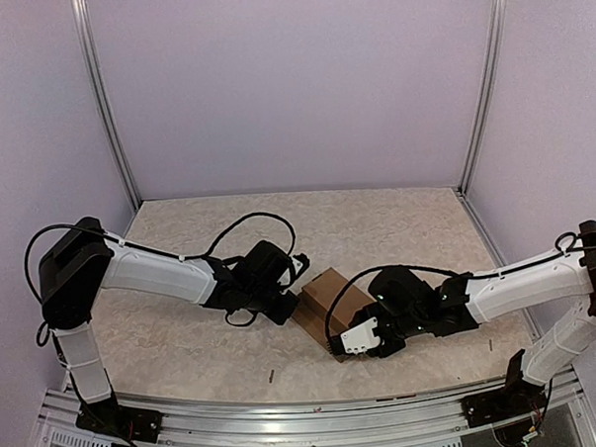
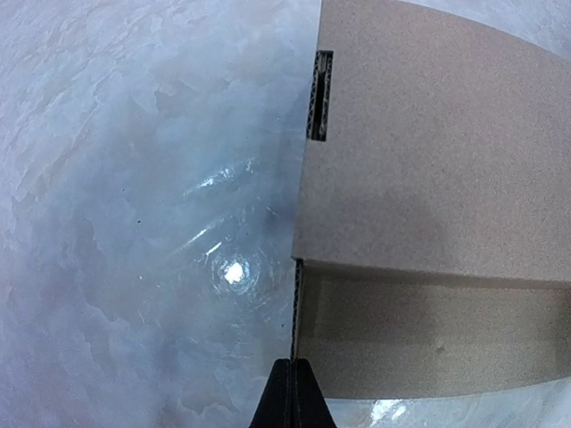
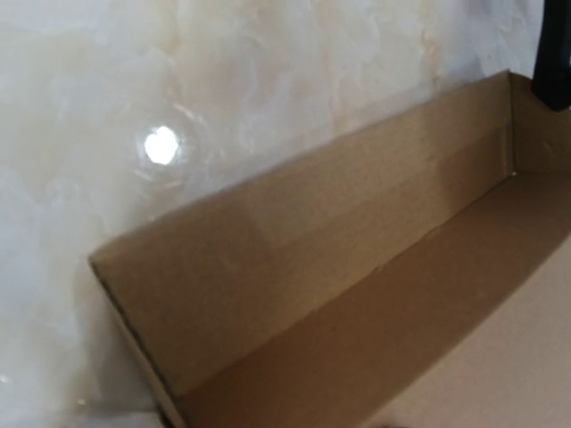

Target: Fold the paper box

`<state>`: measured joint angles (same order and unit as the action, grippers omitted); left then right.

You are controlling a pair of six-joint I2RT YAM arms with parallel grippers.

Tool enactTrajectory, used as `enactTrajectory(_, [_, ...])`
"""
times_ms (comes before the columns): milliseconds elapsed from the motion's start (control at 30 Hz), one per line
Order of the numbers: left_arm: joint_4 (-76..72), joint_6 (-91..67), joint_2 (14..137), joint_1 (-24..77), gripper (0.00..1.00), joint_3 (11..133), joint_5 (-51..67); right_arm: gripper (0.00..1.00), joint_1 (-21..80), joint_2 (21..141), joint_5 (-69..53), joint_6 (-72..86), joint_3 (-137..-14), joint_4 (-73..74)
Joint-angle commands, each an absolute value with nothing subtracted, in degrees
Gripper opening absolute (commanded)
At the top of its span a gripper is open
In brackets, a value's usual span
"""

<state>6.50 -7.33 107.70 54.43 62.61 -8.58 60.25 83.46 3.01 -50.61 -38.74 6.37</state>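
Aluminium rail (image 1: 286, 410) runs along the near side of a pale, marbled, glossy counter (image 1: 377, 230) that shows bright glare spots. Lilac walls (image 1: 292, 85) and metal corner posts (image 1: 105, 103) close it in. The brown box (image 1: 326, 299) sits mid-counter with its inside showing. The left hand (image 2: 290, 399), fingers pressed together, meets the box's edge. The right hand (image 1: 354, 338) is at its near corner, and I cannot tell its grip.

Showing plain, unprinted brown across the cardboard paper box (image 1: 326, 299); carrying cloudy cream-and-white marbling over the glossy desk (image 1: 397, 229); showing matte black on the left claw (image 2: 290, 397).
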Motion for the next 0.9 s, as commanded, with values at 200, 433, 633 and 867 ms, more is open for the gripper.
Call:
enactTrajectory(200, [8.4, -5.0, 109.3, 54.1, 0.00, 67.4, -3.7, 0.47, 60.6, 86.5, -2.2, -51.3, -37.8, 11.7])
enactTrajectory(433, [5.3, -4.0, 108.6, 54.5, 0.00, 65.3, -5.7, 0.47, 60.4, 86.7, -2.1, -51.2, -37.9, 11.8])
enactTrajectory(633, [1.5, -3.8, 109.6, 54.3, 0.07, 63.6, -7.1, 0.47, 60.2, 86.8, -2.0, -51.1, -38.1, 12.0])
enactTrajectory(867, [-1.9, -3.9, 109.2, 53.9, 0.13, 61.4, -7.0, 0.47, 60.2, 86.8, -2.2, -51.1, -38.1, 12.2])
